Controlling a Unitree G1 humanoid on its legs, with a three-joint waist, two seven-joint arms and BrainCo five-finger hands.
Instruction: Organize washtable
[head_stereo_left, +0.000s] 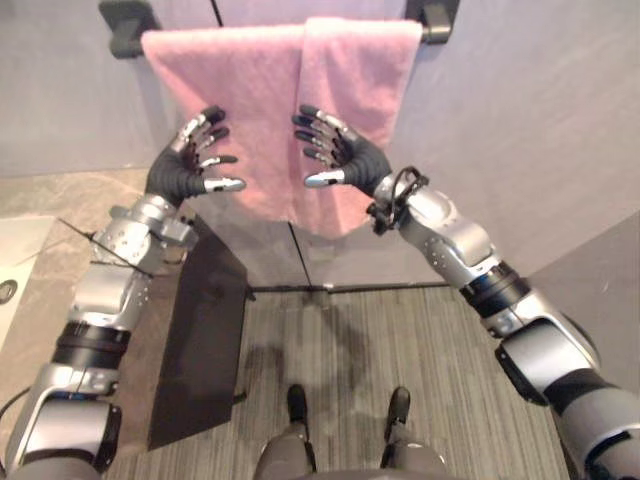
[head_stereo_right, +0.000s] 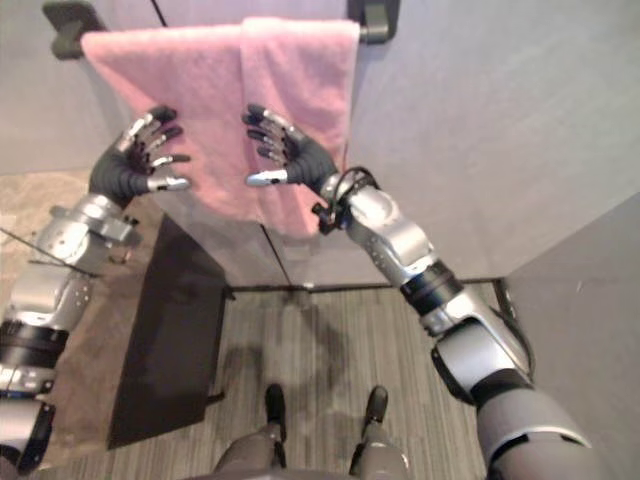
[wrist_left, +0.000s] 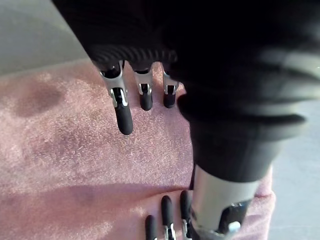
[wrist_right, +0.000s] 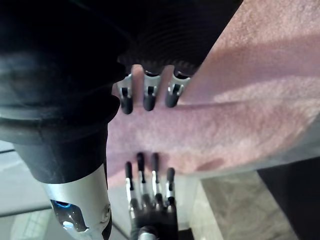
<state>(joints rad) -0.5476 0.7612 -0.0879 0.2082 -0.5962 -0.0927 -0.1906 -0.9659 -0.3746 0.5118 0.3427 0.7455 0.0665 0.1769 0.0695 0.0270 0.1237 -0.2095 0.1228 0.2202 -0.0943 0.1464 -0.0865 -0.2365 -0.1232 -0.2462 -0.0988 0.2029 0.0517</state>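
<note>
A pink towel (head_stereo_left: 270, 90) hangs folded over a dark rail (head_stereo_left: 130, 25) on the grey wall, its right part overlapping the left. Both hands are raised in front of it, palms facing it. My left hand (head_stereo_left: 190, 165) is open at the towel's left part, its fingers (wrist_left: 124, 117) straight and close to the cloth. My right hand (head_stereo_left: 340, 150) is open over the towel's right part, fingers (wrist_right: 148, 100) spread just off the pink surface. Neither hand holds any cloth. The same towel (head_stereo_right: 215, 90) shows in the right eye view too.
A dark flat panel (head_stereo_left: 200, 330) stands on edge at lower left beside the stone washtable top (head_stereo_left: 50, 210). A white basin edge (head_stereo_left: 15, 270) shows at far left. Striped grey floor (head_stereo_left: 400, 330) lies below, with a light grey partition at right.
</note>
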